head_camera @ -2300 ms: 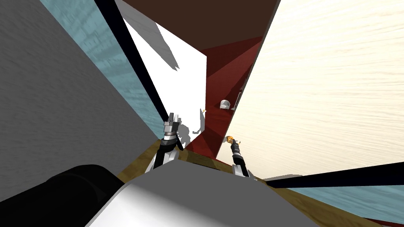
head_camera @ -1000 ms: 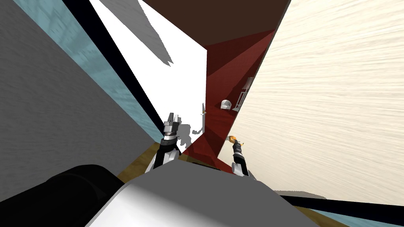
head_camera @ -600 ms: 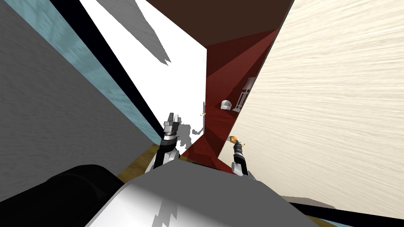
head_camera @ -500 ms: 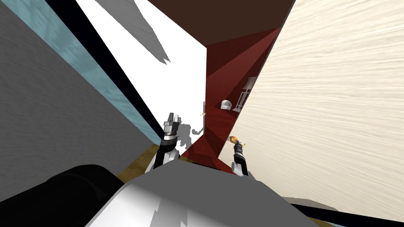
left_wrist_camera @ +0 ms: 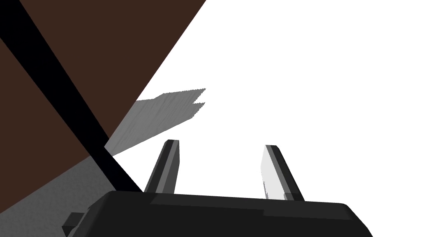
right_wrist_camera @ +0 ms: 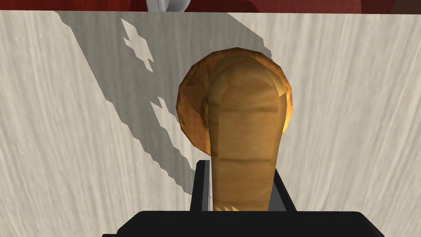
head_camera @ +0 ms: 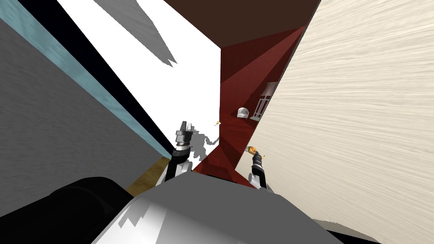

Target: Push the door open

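Where the cream door (head_camera: pixel 360 118) stands ajar from one to four o'clock, white wall (head_camera: pixel 182 97) at eleven, orange-brown door handle (right_wrist_camera: pixel 240 123) clamped in the right gripper (right_wrist_camera: pixel 240 175), fingertips mostly hidden behind it, left gripper (left_wrist_camera: pixel 222 145) spread open facing the wall.

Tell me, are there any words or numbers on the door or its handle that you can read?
None: no words, numbers or signs anywhere.
The cream door shows just wood grain.
The golden-brown handle, with the right gripper shut on it, is unmarked.
The white surface by the left gripper is blank.
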